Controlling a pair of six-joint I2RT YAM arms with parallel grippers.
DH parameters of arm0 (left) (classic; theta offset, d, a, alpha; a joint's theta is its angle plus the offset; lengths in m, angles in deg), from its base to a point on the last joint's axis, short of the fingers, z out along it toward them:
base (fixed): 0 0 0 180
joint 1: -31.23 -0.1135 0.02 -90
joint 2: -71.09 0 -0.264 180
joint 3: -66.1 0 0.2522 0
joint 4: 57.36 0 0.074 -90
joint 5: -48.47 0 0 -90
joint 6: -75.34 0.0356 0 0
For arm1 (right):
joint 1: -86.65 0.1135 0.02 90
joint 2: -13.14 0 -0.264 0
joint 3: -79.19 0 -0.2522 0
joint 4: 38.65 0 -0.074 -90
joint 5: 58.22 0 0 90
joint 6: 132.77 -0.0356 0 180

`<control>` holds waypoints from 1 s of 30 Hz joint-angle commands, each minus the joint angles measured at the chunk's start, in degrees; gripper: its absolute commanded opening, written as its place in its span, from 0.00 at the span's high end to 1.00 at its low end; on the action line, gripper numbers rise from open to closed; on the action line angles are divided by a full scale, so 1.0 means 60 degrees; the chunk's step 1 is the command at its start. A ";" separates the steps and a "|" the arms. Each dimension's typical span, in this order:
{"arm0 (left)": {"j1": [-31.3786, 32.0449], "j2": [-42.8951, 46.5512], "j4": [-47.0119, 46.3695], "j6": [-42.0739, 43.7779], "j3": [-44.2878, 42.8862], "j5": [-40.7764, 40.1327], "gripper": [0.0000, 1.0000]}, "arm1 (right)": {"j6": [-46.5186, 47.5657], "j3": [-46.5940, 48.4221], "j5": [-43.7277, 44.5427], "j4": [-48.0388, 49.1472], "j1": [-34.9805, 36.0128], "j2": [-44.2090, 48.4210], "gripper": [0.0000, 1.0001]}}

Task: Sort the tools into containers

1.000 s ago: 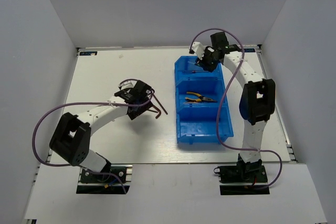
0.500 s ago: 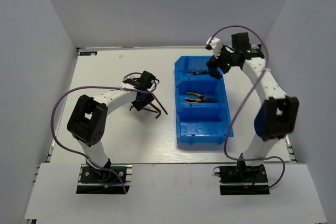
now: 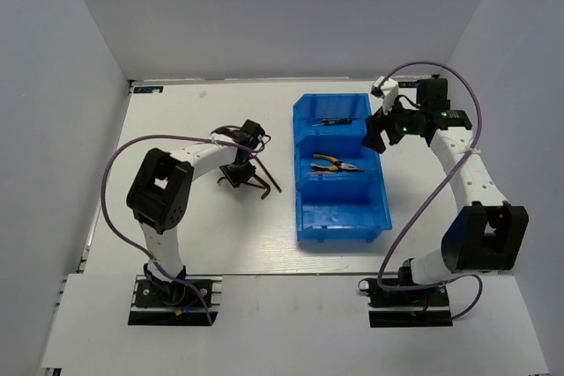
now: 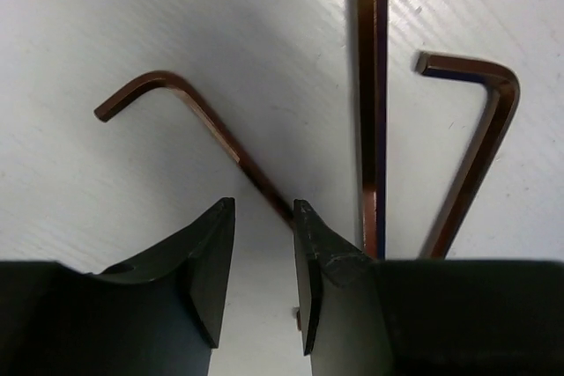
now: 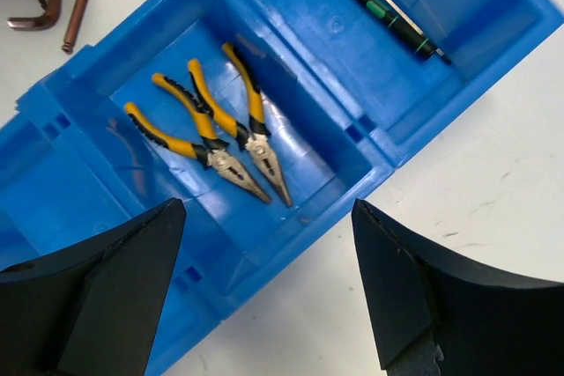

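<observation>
Hanging low over the white counter (image 3: 194,226), left of the middle in the top view, the left hand (image 4: 263,210) points straight down at a bent hex key (image 4: 207,121). Its 2 fingers stand partly apart, 1 of them over the key's long leg, and white counter shows in the gap. The key touches the tip of the finger on the right of the wrist picture, but nothing is pinched yet. I think the hand is lining up so that a squeeze would catch the thin leg across its width, which is the easy way to lift a flat, skinny thing. A straight dark rod (image 4: 372,112) and the other hex key (image 4: 480,143) lie just beside it on the right of that picture, so the squeeze should catch only 1 piece.

The blue bins (image 3: 339,233) sit right of the middle in the top view, 3 boxes in a row. The top box holds 2 screwdrivers (image 5: 388,15). The middle box holds 2 pliers (image 5: 216,158) side by side. The bottom box looks bare. Each kind gets its own box, so my guess is that the keys belong in the bottom one.

The right hand (image 5: 266,217) is wide open and holds nothing. It hangs above the right edge of the bins.
</observation>
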 commanded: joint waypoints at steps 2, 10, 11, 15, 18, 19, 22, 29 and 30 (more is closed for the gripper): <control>-0.0125 -0.0472 0.0307 -0.0112 -0.0603 -0.0137 0.56 | -0.0604 -0.0402 -0.0923 0.0087 -0.0211 0.0787 0.18; -0.0213 -0.0694 0.0118 -0.0200 -0.0283 0.0185 0.57 | -0.0634 -0.1268 -0.1217 0.0130 -0.0402 0.1506 0.18; -0.0213 -0.0694 0.0117 -0.0287 -0.0064 0.0186 0.60 | -0.0619 -0.1254 -0.1290 0.0102 -0.0445 0.1550 0.18; -0.0213 -0.0694 0.0029 -0.0376 0.0566 0.0273 0.84 | -0.0809 -0.1166 -0.1510 0.0043 -0.0445 0.1653 0.18; -0.0213 -0.0446 -0.0380 -0.0464 0.1313 0.0464 1.00 | -0.1043 -0.1005 -0.1759 -0.0103 -0.0736 0.1653 0.18; -0.0213 -0.0271 -0.0497 -0.0464 0.1489 0.0464 1.00 | -0.1073 -0.0976 -0.1803 -0.0104 -0.0753 0.1653 0.18; -0.0112 0.0096 -0.0674 -0.0114 0.1696 0.0552 1.00 | -0.1015 -0.0946 -0.1993 -0.0338 -0.0782 0.1668 0.18; 0.0182 0.2277 -0.1565 0.3237 0.0876 0.0607 1.00 | -0.0341 -0.1063 -0.2608 -0.0968 -0.0827 0.1727 0.18; 0.0269 0.2526 -0.2279 0.3750 0.0875 0.0857 1.00 | -0.0312 -0.1034 -0.2667 -0.1012 -0.0855 0.1741 0.22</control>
